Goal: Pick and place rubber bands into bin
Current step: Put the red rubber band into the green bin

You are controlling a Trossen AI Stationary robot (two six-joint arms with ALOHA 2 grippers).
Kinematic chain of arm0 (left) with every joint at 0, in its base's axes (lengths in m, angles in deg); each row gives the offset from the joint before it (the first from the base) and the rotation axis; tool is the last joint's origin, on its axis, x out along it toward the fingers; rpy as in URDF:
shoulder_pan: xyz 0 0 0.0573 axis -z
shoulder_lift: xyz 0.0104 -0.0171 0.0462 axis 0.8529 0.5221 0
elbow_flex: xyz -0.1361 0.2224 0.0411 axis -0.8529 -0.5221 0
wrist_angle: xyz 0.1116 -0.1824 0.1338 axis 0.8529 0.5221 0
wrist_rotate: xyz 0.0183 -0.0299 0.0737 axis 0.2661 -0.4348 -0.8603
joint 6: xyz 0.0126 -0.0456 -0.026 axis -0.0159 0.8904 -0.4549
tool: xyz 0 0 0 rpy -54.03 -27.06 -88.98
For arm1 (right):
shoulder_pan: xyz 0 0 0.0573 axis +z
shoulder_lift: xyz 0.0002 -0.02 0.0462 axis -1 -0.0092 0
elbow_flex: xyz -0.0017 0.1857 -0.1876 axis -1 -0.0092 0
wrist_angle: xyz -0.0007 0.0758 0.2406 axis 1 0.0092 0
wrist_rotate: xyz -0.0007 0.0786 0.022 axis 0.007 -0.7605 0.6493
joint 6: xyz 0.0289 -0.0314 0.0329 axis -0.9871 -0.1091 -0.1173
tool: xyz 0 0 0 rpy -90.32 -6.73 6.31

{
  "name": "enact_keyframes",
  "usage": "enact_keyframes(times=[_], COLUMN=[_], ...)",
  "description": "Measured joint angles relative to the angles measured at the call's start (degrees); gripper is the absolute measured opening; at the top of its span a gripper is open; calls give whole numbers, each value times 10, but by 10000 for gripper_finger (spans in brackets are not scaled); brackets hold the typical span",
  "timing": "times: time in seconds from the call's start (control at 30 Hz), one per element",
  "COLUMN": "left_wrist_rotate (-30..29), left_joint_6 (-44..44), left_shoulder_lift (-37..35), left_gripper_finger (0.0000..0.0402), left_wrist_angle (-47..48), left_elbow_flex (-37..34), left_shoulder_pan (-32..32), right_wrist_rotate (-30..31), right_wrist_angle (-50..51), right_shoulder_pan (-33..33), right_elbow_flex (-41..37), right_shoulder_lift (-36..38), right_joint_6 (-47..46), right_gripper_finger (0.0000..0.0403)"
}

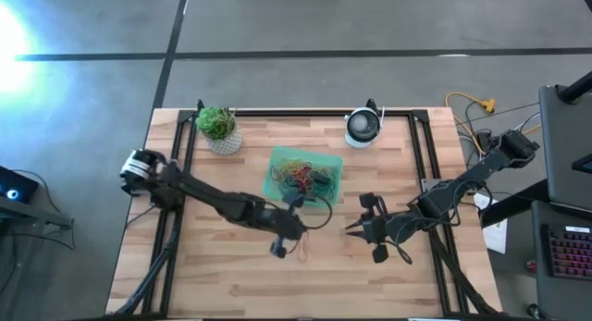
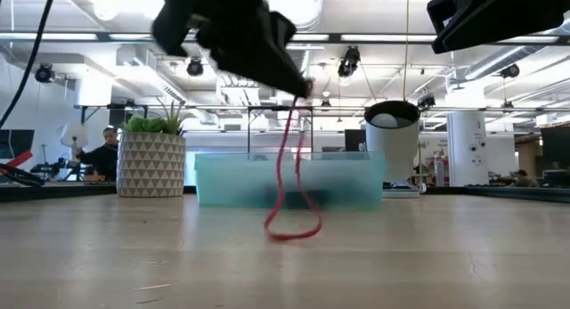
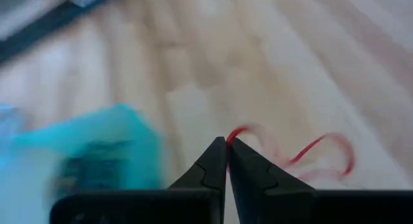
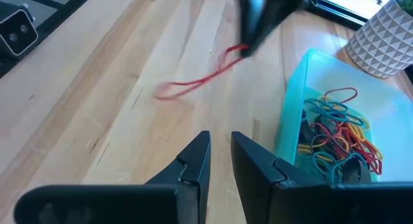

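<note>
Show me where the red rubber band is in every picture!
High view: the red rubber band hangs under the left pincer, just in front of the bin.
Low view: it dangles mid-picture, its bottom loop on the table, before the bin.
Left wrist view: pinched at the fingertips, trailing across the wood.
Right wrist view: stretched slanting over the wood, beside the bin.
Shared landmark: the bin.

This is a large open lab or industrial workspace. The low view shows a high ceiling with exposed white ducts [image 2: 321, 6] and strip lights, and a person [image 2: 105, 153] sitting at a workstation well behind the wooden table [image 2: 285, 256]. The high view shows a polished concrete floor [image 1: 305, 25].
</note>
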Motion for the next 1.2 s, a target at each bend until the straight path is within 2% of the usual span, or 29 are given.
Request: enact_keyframes(times=[0.23,0.4,0.57,0.83,1.2], left_wrist_rotate=[-77,-101,-86,2,4], left_joint_6=[-68,-97,-95,-63,-20], left_shoulder_lift=[-82,-115,-119,-96,-63], left_gripper_finger=[0,0,0,0,0], left_wrist_angle=[18,18,13,-6,-19], left_elbow_flex=[-1,-7,-24,-55,-74], left_shoulder_pan=[-32,-89,-156,-223,-274], right_wrist_rotate=[0,0,0,0,0], right_wrist_angle=[-5,-5,-3,1,9], right_shoulder_pan=[0,0,0,0,0], right_elbow_flex=[0,0,0,0,0], right_shoulder_lift=[0,0,0,0,0], right_joint_6=[2,2,2,3,2], right_gripper_finger=[57,57,57,57,57])
